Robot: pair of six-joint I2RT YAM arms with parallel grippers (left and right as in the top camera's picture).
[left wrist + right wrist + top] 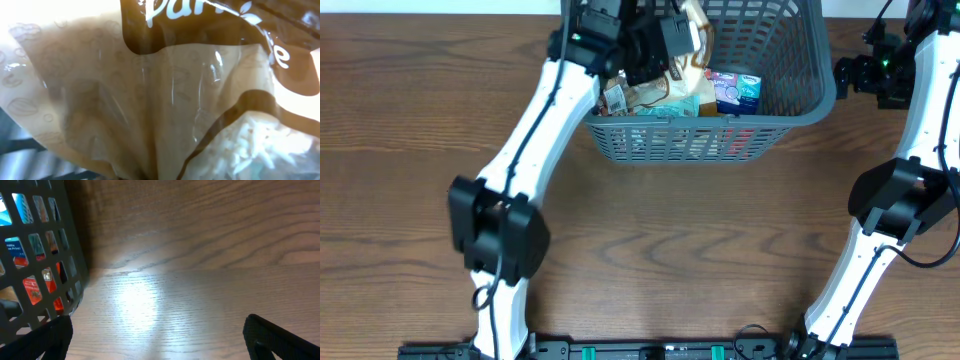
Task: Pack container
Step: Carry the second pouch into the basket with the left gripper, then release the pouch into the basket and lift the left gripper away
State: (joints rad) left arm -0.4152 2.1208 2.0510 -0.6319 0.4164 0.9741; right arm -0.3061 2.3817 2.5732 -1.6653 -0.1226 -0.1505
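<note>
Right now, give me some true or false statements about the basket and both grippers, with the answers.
1. The basket is empty. False: packets lie in it, including a blue-and-white packet.
2. The right gripper is open, holding nothing. True.
3. The left gripper is above the basket, shut on a brown packet. True.
4. The right gripper is inside the basket. False: it is outside, by the basket's right end, above the wooden table.
</note>
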